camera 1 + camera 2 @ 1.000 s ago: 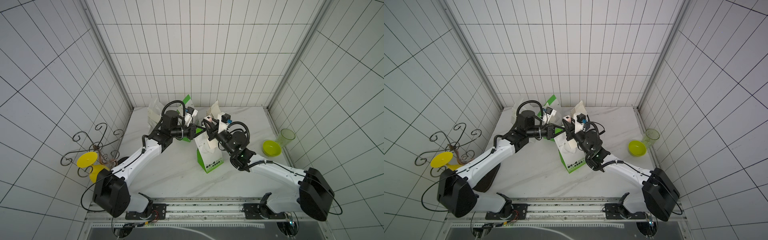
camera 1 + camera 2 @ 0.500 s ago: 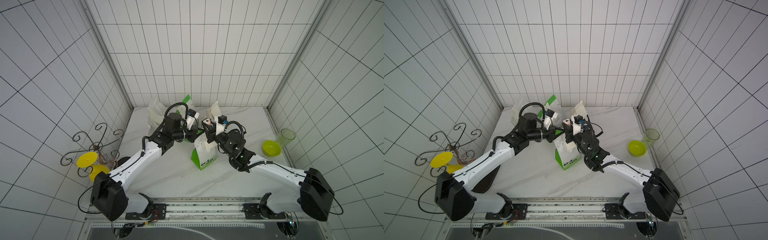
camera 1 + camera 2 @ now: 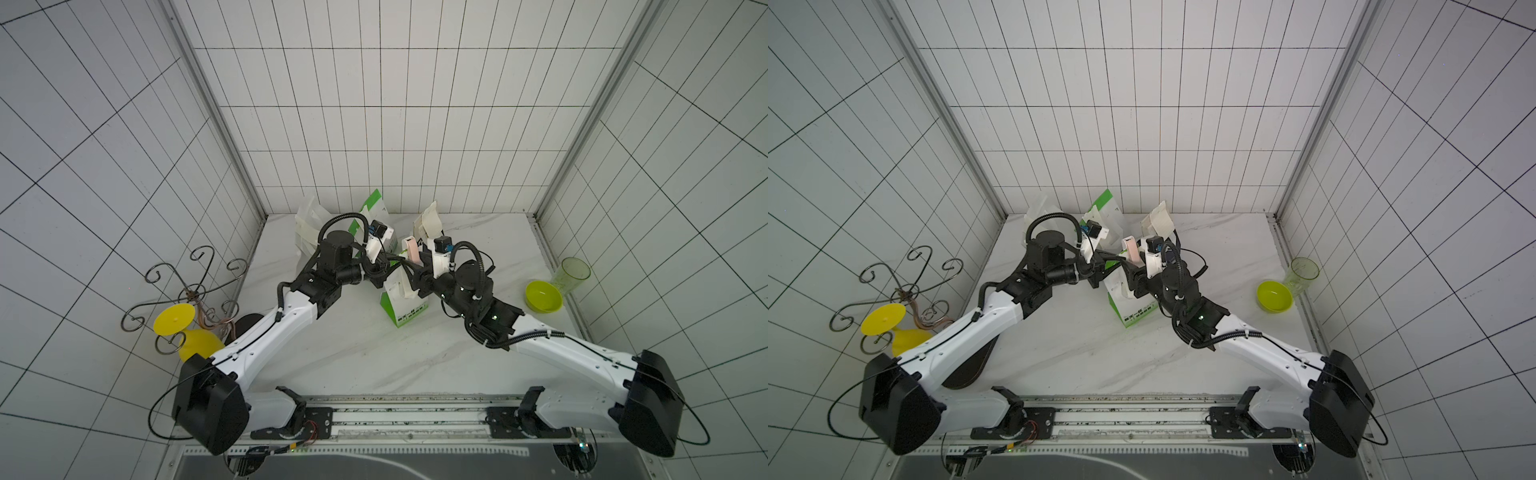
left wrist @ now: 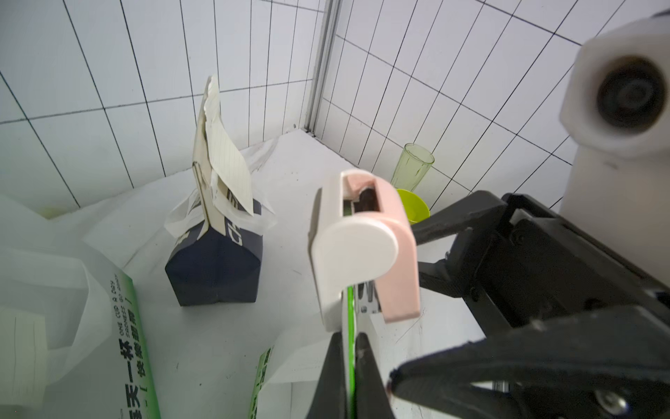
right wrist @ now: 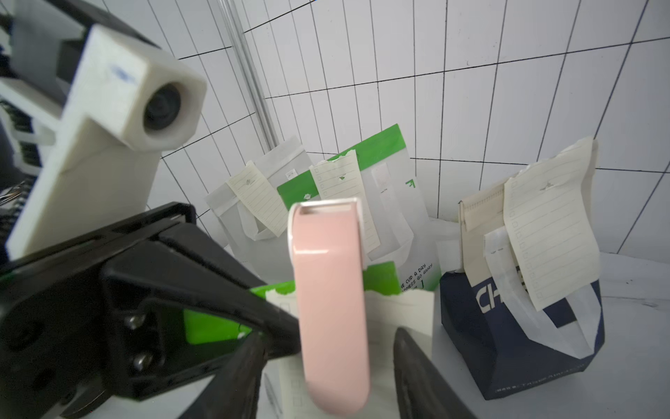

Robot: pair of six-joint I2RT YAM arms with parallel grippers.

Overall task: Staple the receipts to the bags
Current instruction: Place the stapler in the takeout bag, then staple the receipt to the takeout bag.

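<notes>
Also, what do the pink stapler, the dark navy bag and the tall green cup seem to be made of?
Pink stapler: apparently smooth hard plastic, slightly glossy; a bright highlight crosses its shell. Dark navy bag: matte paper, with sharp creases and folded corners. Green cup: translucent, probably plastic, possibly glass; the background shows through it.

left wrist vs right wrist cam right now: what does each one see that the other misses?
Left wrist only: the green cup and the lime bowl by the wall.
Right wrist only: the left arm's camera, and the lined face of the receipt on the front green bag, behind the stapler.
Both: the pink stapler and the navy bag with its slip attached.
</notes>
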